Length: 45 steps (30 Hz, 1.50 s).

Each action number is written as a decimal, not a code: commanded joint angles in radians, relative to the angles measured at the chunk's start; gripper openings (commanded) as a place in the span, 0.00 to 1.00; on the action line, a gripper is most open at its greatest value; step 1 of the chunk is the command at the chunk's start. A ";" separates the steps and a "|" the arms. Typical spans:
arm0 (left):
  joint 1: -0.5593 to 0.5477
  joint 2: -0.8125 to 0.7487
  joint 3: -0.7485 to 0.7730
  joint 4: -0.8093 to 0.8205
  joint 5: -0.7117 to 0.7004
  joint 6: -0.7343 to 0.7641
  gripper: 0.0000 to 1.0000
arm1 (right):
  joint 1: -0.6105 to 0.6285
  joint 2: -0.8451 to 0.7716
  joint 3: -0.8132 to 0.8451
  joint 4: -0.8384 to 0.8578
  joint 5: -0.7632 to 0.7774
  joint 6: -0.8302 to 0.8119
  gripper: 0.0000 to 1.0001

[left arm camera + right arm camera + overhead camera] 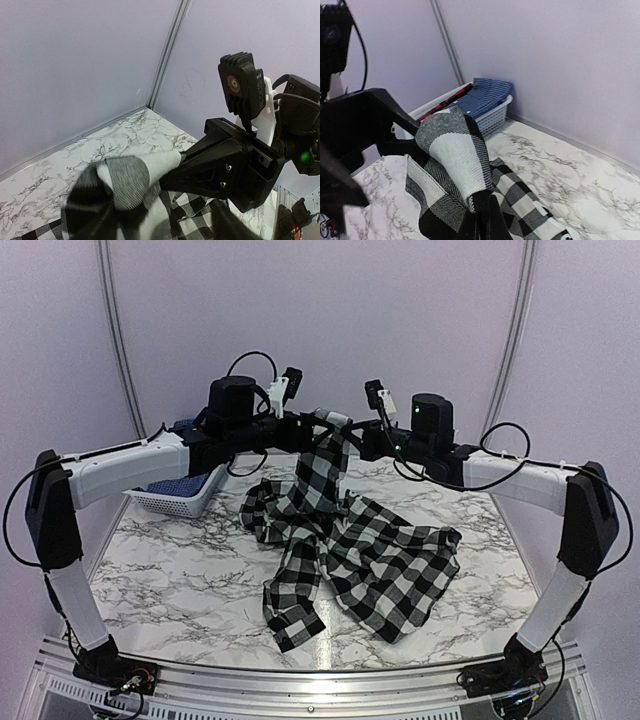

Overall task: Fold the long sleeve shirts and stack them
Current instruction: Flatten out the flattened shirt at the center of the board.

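The black-and-white checked shirt lies spread and crumpled on the marble table, with one part pulled up to where my two grippers meet. My left gripper and right gripper face each other above the back of the table, the right one shut on that raised cloth, the left one open. In the left wrist view the bunched cloth hides my own jaws, and the right gripper reaches into it. In the right wrist view the cloth drapes over my fingers. The blue shirt lies in the basket and also shows in the right wrist view.
The white slotted basket stands at the back left by the wall, seen too in the right wrist view, with a red and black item inside. Walls close the back and sides. A metal rail runs along the near edge.
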 commanded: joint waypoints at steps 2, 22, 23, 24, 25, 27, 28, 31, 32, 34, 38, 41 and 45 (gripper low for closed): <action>-0.001 -0.033 -0.073 0.036 -0.121 -0.088 0.84 | 0.010 0.040 0.103 -0.091 0.382 -0.091 0.00; -0.079 -0.205 -0.634 -0.196 -0.282 -0.217 0.83 | -0.135 0.387 0.431 -0.097 0.992 -0.363 0.00; -0.100 -0.194 -0.636 -0.211 -0.293 -0.212 0.83 | -0.140 0.395 0.439 -0.098 0.993 -0.365 0.00; -0.113 -0.181 -0.637 -0.216 -0.321 -0.215 0.84 | -0.144 0.404 0.446 -0.099 0.993 -0.370 0.00; -0.121 -0.169 -0.637 -0.218 -0.329 -0.217 0.84 | -0.147 0.412 0.451 -0.095 1.000 -0.377 0.00; -0.138 -0.130 -0.616 -0.236 -0.364 -0.215 0.84 | -0.152 0.422 0.456 -0.085 1.002 -0.390 0.00; -0.147 -0.116 -0.599 -0.250 -0.384 -0.210 0.84 | -0.156 0.427 0.457 -0.084 1.004 -0.393 0.00; -0.168 -0.052 -0.555 -0.280 -0.408 -0.206 0.82 | -0.173 0.439 0.464 -0.079 1.005 -0.393 0.00; -0.173 -0.036 -0.544 -0.288 -0.417 -0.209 0.80 | -0.180 0.444 0.466 -0.079 1.005 -0.390 0.00; -0.184 -0.010 -0.528 -0.301 -0.428 -0.216 0.72 | -0.194 0.449 0.469 -0.077 1.007 -0.391 0.00; -0.192 -0.012 -0.532 -0.343 -0.495 -0.239 0.30 | -0.222 0.457 0.479 -0.079 1.036 -0.398 0.00; -0.167 -0.060 -0.567 -0.390 -0.584 -0.254 0.00 | -0.244 0.457 0.472 -0.079 1.095 -0.404 0.00; -0.056 -0.151 -0.605 -0.453 -0.658 -0.257 0.00 | -0.289 0.451 0.449 -0.096 1.181 -0.398 0.00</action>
